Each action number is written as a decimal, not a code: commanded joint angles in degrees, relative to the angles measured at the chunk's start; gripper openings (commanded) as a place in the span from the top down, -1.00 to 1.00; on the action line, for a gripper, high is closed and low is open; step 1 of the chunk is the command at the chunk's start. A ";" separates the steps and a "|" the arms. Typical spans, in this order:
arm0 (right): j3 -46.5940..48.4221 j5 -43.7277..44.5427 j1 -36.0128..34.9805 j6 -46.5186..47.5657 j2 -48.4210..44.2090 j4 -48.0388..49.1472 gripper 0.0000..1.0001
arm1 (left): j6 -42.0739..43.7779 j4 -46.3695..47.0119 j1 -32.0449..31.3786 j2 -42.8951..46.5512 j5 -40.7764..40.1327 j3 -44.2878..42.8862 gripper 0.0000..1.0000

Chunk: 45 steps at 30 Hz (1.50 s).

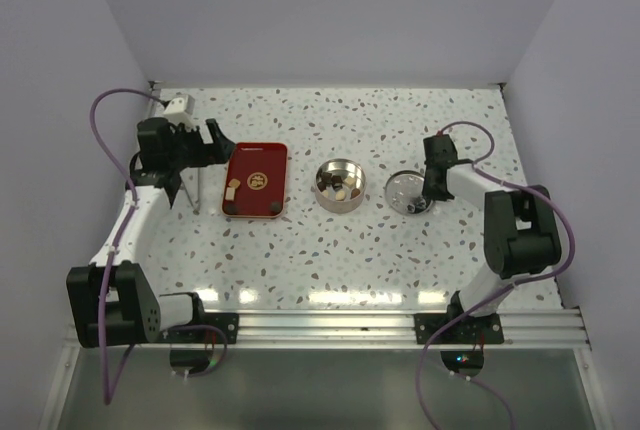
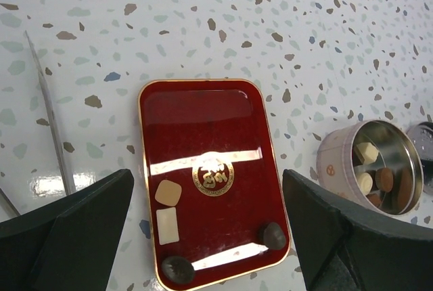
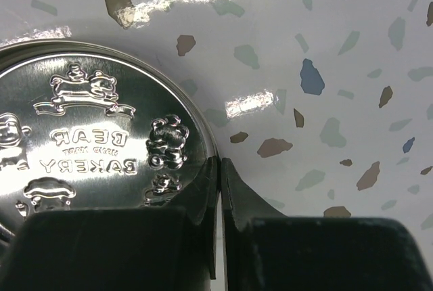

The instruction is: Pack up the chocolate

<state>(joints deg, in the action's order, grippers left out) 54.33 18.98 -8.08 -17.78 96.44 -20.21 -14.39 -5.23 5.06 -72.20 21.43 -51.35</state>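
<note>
Several chocolate pieces lie on the red tray (image 2: 203, 122): a light brown one (image 2: 168, 193), a cream one (image 2: 167, 225) and two dark ones (image 2: 177, 269) (image 2: 273, 235). More chocolates (image 2: 375, 172) sit in the open round tin (image 1: 339, 185). My left gripper (image 2: 208, 189) hovers open and empty high up by the tray's back-left corner. My right gripper (image 3: 220, 169) is shut on the rim of the embossed silver tin lid (image 3: 88, 128) (image 1: 404, 190), which lies on the table right of the tin.
Thin metal rods (image 2: 51, 115) stand left of the tray. White walls close in the speckled table at the back and both sides. The tin is well away from my left gripper, beyond the tray's right side.
</note>
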 commanded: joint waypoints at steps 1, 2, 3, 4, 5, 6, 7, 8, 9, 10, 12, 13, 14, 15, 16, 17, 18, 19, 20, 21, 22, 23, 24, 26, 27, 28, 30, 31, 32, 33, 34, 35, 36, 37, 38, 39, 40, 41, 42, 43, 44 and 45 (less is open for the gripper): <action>0.52 0.79 0.25 -0.06 -0.89 -2.90 1.00 | -0.46 2.25 -1.28 1.01 0.46 -0.50 -0.95; 0.69 0.97 0.25 0.20 -1.69 -3.95 1.00 | -0.37 2.25 -2.41 1.27 -0.16 -0.76 -0.94; 0.87 1.14 0.25 0.46 -2.74 -4.66 1.00 | 0.15 2.25 -3.03 1.54 -0.42 -0.85 -0.94; 1.30 1.41 0.34 0.99 -4.84 -6.32 1.00 | 0.33 2.16 -4.52 2.06 -0.60 -1.03 -0.95; 1.66 1.93 0.25 1.25 -6.08 -7.29 1.00 | 0.68 2.07 -4.53 2.33 -1.30 -1.29 -0.95; 2.27 2.02 0.25 1.95 -7.22 -8.26 1.00 | 0.94 1.98 -6.62 2.59 -1.65 -1.38 -0.94; 2.62 2.20 0.25 2.31 -8.28 -8.97 1.00 | 1.29 1.72 -7.60 2.68 -1.92 -1.56 -0.95; 2.80 2.20 0.25 2.31 -10.73 -10.28 1.00 | 1.38 1.46 -9.35 2.77 -1.92 -1.91 -0.95; 2.98 1.15 0.17 2.05 -11.79 -10.64 1.00 | 1.47 1.46 -10.15 2.86 -1.92 -2.00 -0.94; 3.15 0.45 0.25 1.79 -12.94 -10.82 1.00 | 1.30 1.54 -10.85 3.03 -1.66 -2.08 -0.94; 4.11 -0.26 0.25 1.35 -15.31 -11.87 1.00 | 0.43 2.24 -12.00 3.21 1.06 -2.00 -0.95; 4.47 -0.61 0.25 1.26 -15.93 -12.22 1.00 | -0.10 3.29 -12.18 3.38 2.03 -1.82 -0.96; 4.82 -0.96 0.25 1.26 -16.46 -13.01 1.00 | -0.72 3.82 -12.70 3.56 3.60 -1.65 -0.96; 5.43 -1.40 0.25 1.26 -17.77 -13.19 1.00 | -1.68 4.35 -12.88 4.00 4.40 -1.47 -0.96; 5.70 -1.93 0.25 1.34 -18.30 -13.45 1.00 | -2.21 6.36 -13.23 4.26 5.02 -1.30 -0.96; 5.88 -2.19 0.34 1.35 -19.01 -13.80 1.00 | -2.83 7.07 -13.76 4.44 6.24 -0.95 -0.96; 6.31 -2.54 0.25 1.35 -20.06 -13.98 1.00 | -4.14 7.95 -14.11 4.96 7.04 -0.68 -0.96; 6.58 -2.81 0.25 1.35 -20.76 -14.16 1.00 | -4.94 10.22 -14.37 5.14 7.92 -0.42 -0.96; 6.84 -3.59 0.17 1.43 -21.38 -14.51 1.00 | -5.99 11.72 -15.07 5.32 9.66 0.46 -0.96; 7.19 -4.21 0.25 1.26 -21.91 -14.68 1.00 | -8.26 13.39 -15.34 5.41 10.81 0.90 -0.96; 7.98 -5.00 0.25 1.08 -23.04 -14.86 1.00 | -9.50 17.06 -15.87 5.41 11.87 1.34 -0.96; 8.42 -7.10 0.25 0.99 -23.58 -15.12 1.00 | -10.56 18.75 -17.18 5.15 13.36 1.95 -0.96; 9.30 -8.34 0.25 0.65 -24.28 -15.13 1.00 | -12.48 20.34 -17.97 4.80 13.90 2.13 -0.97; 10.27 -12.62 0.25 0.20 -26.12 -15.04 1.00 | -13.73 23.68 -20.78 4.09 14.43 1.61 -0.97; 11.41 -13.96 0.08 -0.32 -26.65 -14.95 1.00 | -14.25 24.13 -21.92 3.39 13.99 1.08 -0.97; 12.03 -16.06 -0.01 -0.76 -27.79 -14.95 1.00 | -14.26 24.39 -23.76 2.95 13.82 0.56 -0.98; 12.91 -21.67 -0.18 -2.42 -28.76 -13.90 1.00 | -14.87 25.27 -25.18 1.29 13.64 -0.85 -0.98; 13.00 -23.62 -0.27 -3.04 -29.20 -12.33 1.00 | -15.40 25.97 -26.14 0.58 13.99 -1.20 -0.99; 13.09 -25.21 -0.80 -3.66 -29.90 -11.70 1.00 | -16.19 26.93 -26.59 -0.12 15.29 -1.47 -0.98; 13.43 -27.57 -1.15 -4.80 -30.17 -11.00 1.00 | -18.46 29.73 -26.85 -1.35 16.00 -1.38 -0.98; 13.53 -28.03 -1.67 -5.24 -30.44 -9.86 1.00 | -19.87 31.50 -27.47 -1.88 16.62 -0.77 -0.98; 13.61 -28.12 -3.07 -5.59 -30.79 -9.24 1.00 | -21.19 33.25 -27.82 -2.41 17.58 -0.51 -0.98; 13.88 -28.04 -3.87 -5.86 -30.79 -8.80 1.00 | -23.47 35.97 -28.17 -3.28 17.94 -0.33 -0.98; 14.14 -27.17 -4.83 -5.95 -30.79 -8.28 1.00 | -24.53 37.30 -28.78 -3.73 18.29 -0.15 -0.99; 14.40 -26.46 -6.93 -5.95 -30.53 -8.18 1.00 | -25.50 38.53 -29.05 -4.08 18.82 -0.06 -0.99; 15.10 -26.02 -8.00 -5.78 -30.09 -8.18 1.00 | -27.42 40.98 -29.49 -4.78 19.00 0.02 -0.99; 15.37 -25.93 -8.88 -5.69 -29.74 -7.92 1.00 | -28.05 41.96 -30.19 -5.14 19.09 -0.06 -1.00; 15.55 -25.93 -10.28 -5.86 -29.47 -7.57 1.00 | -28.67 42.84 -30.63 -5.57 19.52 -0.15 -1.00; 15.72 -26.19 -10.73 -6.04 -29.04 -7.13 1.00 | -29.89 44.68 -30.90 -6.45 19.96 -0.24 -1.00; 15.72 -26.19 -11.34 -6.04 -28.77 -6.52 1.00 | -30.51 45.48 -31.51 -6.98 20.66 -0.41 -1.00; 15.81 -26.19 -11.52 -6.04 -28.51 -6.43 1.00 | -32.09 46.45 -31.78 -7.94 21.19 -0.41 -1.00; 15.81 -26.28 -11.52 -6.04 -28.42 -6.25 1.00 | -32.80 48.54 -31.95 -8.39 21.46 -0.24 -1.00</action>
<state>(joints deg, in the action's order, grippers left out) 67.66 -6.00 -19.25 -22.74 67.51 -29.80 -41.93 33.65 -25.96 -79.07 40.05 -50.35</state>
